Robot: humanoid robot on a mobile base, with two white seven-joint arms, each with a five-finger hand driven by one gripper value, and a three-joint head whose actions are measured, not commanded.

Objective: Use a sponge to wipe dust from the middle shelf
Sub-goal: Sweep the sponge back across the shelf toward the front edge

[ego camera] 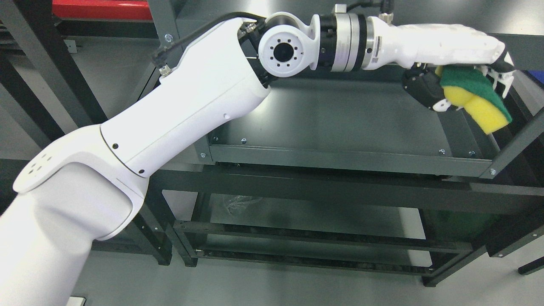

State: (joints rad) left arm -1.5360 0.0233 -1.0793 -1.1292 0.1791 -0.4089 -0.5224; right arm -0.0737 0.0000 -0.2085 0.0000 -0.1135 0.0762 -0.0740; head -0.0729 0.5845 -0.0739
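A dark metal shelf [340,114] is filling the view. The left hand [457,63] is reaching across to its right end, fingers [501,80] clamping the sponge [478,100], which is hanging below them, long axis tilting down toward the right rail, just above the shelf. No writing is readable.

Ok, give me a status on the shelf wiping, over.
Left robot hand shut on sponge, at right end of the shelf. Can't tell if sponge touches the surface. Right arm out of view. Nothing in the way.
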